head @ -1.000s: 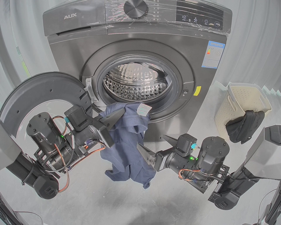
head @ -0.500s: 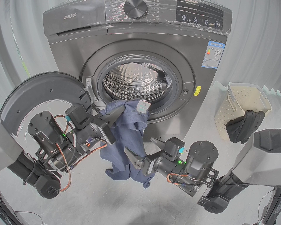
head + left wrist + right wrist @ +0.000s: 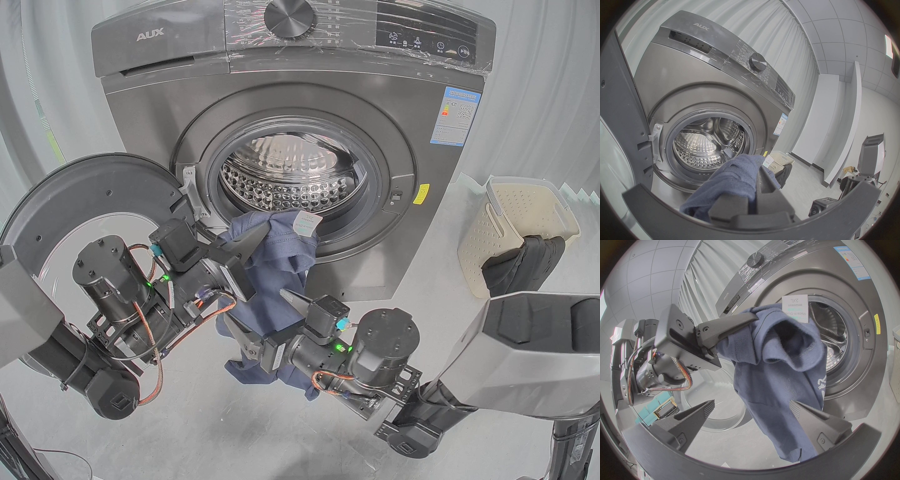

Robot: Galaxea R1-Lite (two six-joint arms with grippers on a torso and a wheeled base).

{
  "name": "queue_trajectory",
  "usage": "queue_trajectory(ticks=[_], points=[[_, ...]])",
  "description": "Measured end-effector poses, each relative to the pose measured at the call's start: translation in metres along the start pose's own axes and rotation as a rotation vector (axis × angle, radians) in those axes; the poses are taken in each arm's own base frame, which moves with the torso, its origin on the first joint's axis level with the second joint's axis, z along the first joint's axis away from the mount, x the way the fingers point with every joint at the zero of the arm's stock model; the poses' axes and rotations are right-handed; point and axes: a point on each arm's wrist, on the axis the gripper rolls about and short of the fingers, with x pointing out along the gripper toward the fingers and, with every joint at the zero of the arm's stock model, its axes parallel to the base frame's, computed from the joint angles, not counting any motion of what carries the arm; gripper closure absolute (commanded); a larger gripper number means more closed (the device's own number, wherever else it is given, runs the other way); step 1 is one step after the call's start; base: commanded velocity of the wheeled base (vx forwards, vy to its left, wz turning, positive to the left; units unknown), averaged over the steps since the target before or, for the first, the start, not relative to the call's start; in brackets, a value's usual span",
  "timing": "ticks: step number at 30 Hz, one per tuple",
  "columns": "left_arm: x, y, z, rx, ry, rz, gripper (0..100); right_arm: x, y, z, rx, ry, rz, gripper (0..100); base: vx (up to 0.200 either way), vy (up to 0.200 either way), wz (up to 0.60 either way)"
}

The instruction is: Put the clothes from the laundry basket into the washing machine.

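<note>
Door (image 3: pixel 94 187) swung wide open, beside and behind the left jaws, so the way in is free. Left jaws closed on the collar end of the blue shirt (image 3: pixel 275 262), held high with the white tag (image 3: pixel 306 223) just past the tips. This is likely so the top goes in first. Drum (image 3: pixel 287 181) of the washing machine (image 3: pixel 287 81) sits just ahead of and above the left jaws, with no clothes seen inside. The rest of the shirt hangs down below the left jaws, outside the opening. Right jaws spread wide, low down, with the hanging tail between them. Contact unclear; probably set to gather the tail. Laundry basket (image 3: pixel 487 237) upright, well right of the right jaws, a dark garment (image 3: pixel 525 265) spilling out, not yet loaded.
</note>
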Motion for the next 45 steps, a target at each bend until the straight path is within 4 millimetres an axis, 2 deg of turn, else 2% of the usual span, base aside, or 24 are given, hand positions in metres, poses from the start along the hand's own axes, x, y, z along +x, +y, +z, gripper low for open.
queue_trajectory(ticks=[8, 9, 15, 23, 30, 36, 37, 45], points=[[0.001, 0.0, -0.001, -0.001, 0.002, -0.001, 100, 0.017, -0.002, -0.012, -0.003, -0.017, -0.002, 0, 0.0, 0.0, 0.0], [0.001, 0.0, -0.001, -0.001, 0.002, -0.001, 100, 0.019, -0.003, -0.012, -0.003, -0.024, -0.003, 100, 0.0, 0.0, 0.0], [0.001, -0.001, -0.001, -0.002, 0.0, -0.004, 100, 0.037, -0.007, -0.013, 0.0, -0.078, -0.012, 100, 0.0, 0.0, 0.0], [0.001, 0.0, -0.001, -0.003, 0.002, -0.001, 100, 0.039, -0.008, -0.017, 0.002, -0.083, -0.02, 100, 0.0, 0.0, 0.0], [0.001, 0.003, -0.001, -0.012, 0.003, 0.009, 100, 0.016, -0.009, -0.017, -0.006, -0.01, -0.032, 100, 0.0, 0.0, 0.0], [0.002, 0.005, 0.001, -0.019, -0.006, 0.017, 100, -0.018, -0.015, 0.002, -0.015, 0.05, -0.06, 100, 0.0, 0.0, 0.0], [0.001, 0.006, 0.001, -0.021, -0.007, 0.019, 0, -0.024, -0.017, 0.006, -0.017, 0.055, -0.067, 100, 0.0, 0.0, 0.0], [0.0, 0.008, 0.002, -0.058, -0.012, 0.029, 0, -0.052, -0.034, 0.035, -0.021, 0.046, -0.122, 100, 0.0, 0.0, 0.0]])
